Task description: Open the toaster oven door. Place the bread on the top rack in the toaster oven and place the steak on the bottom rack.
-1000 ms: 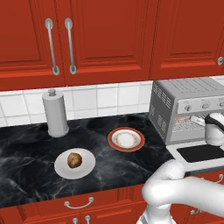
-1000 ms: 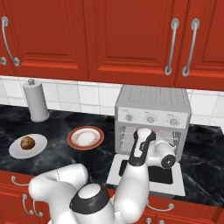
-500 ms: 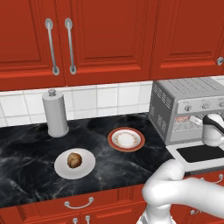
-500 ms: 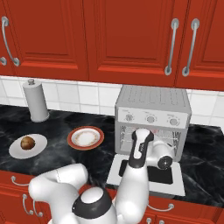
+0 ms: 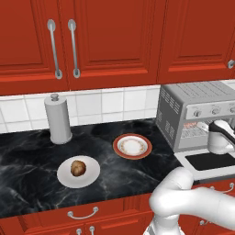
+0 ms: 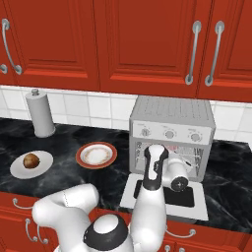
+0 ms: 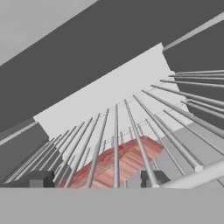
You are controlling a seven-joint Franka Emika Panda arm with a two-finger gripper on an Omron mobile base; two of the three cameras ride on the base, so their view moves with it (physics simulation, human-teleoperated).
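Observation:
The toaster oven point(image 5: 197, 103) point(image 6: 170, 110) stands at the counter's right with its door point(image 5: 183, 158) point(image 6: 197, 209) folded down flat. My arm reaches into its mouth. In the hand view my gripper point(image 7: 97, 178) has its tips wide apart, one on each side of the steak point(image 7: 127, 164). That pinkish-red slab lies inside the oven, seen through the thin bars of a wire rack point(image 7: 175, 109); which rack carries it I cannot tell. The bread point(image 5: 78, 167) point(image 6: 31, 160), a brown roll, sits on a white plate point(image 5: 92, 178) well left of the oven.
A red-rimmed plate point(image 5: 132, 146) point(image 6: 96, 155) with nothing on it lies between the roll's plate and the oven. A paper towel holder point(image 5: 58, 118) point(image 6: 40, 113) stands at the back left against the tiles. Red cabinets hang overhead.

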